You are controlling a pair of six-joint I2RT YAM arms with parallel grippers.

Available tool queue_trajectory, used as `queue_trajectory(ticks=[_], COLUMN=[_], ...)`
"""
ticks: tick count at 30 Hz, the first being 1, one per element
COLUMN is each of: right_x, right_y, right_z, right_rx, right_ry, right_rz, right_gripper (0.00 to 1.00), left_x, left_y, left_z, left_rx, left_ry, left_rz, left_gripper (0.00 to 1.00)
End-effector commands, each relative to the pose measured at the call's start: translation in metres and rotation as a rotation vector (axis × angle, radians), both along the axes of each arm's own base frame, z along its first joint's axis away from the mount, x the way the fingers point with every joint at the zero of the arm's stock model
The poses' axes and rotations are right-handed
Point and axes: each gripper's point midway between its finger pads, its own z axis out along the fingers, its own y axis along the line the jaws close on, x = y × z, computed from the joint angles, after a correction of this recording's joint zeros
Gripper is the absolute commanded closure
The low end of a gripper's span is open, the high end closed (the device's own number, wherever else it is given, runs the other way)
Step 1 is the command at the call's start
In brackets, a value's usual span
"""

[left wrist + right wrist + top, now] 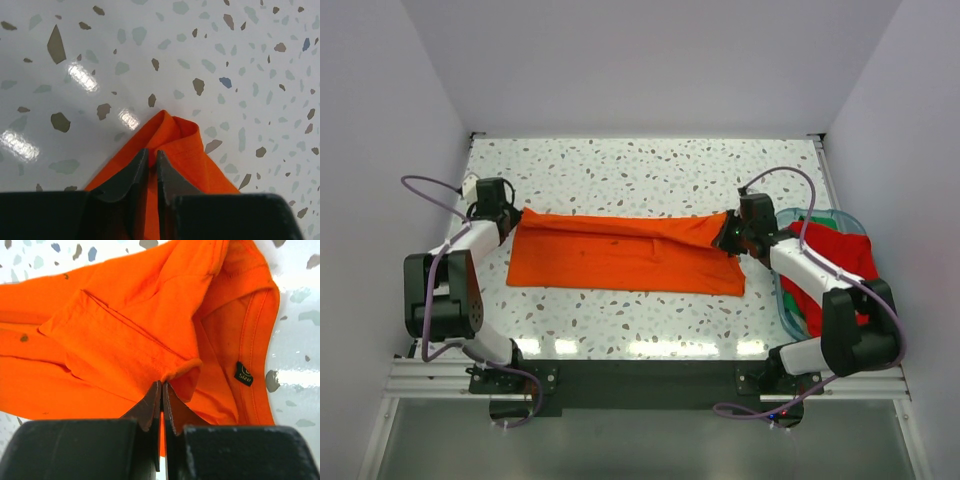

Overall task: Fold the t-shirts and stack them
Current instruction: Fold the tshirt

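place: lab booth | cues: white walls, speckled table

Glossy white terrazzo tabletop flecked with grey, brown and blue chips, boxed in by plain pale-lilac matte walls at back, left and right. Bright glare patches along the near edge. Silver aluminium rail in front, dull grey floor below.

The one marking in view is a small black label sewn on the hem of the orange t-shirt. It carries a pale round logo above a short line of pale letters — too small to read for certain.
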Motion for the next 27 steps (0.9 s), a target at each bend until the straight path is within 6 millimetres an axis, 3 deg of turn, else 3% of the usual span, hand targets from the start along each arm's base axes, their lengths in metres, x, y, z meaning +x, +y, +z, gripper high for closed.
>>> queue_trajectory(ticks=[1,5,7,15,22,27], right_x=[0.003,-0.001,-0.002,-0.005,-0.005,-0.005], right_y=[0.008,0.009,0.009,0.008,0.007,0.006], right_z=[0.011,0.005,0.006,0.002,0.001,0.001], right_rx=[0.054,0.058,0.066,0.07,0.069,0.064], right_ry=[-0.063,-0.052,-0.056,-0.062,-0.063,-0.062], right_rz=[0.013,0.021,0.022,0.013,0.006,0.005], right_gripper=[1.0,1.0,1.0,1.0,1.0,1.0], left_x=[-0.011,-0.02,-0.019,-0.018,-0.043,-0.042], left_y=[0.012,0.012,0.01,-0.009,-0.018,-0.019], left_z=[0.013,0.015,0.022,0.027,-0.004,-0.012], left_rx=[0.007,-0.001,-0.009,-0.025,0.01,-0.002], left_ry=[-0.041,-0.063,-0.085,-0.081,0.089,0.109], left_rz=[0.091,0.116,0.107,0.044,0.12,0.131], left_gripper=[0.81,0.52,0.47,0.47,0.53,0.54])
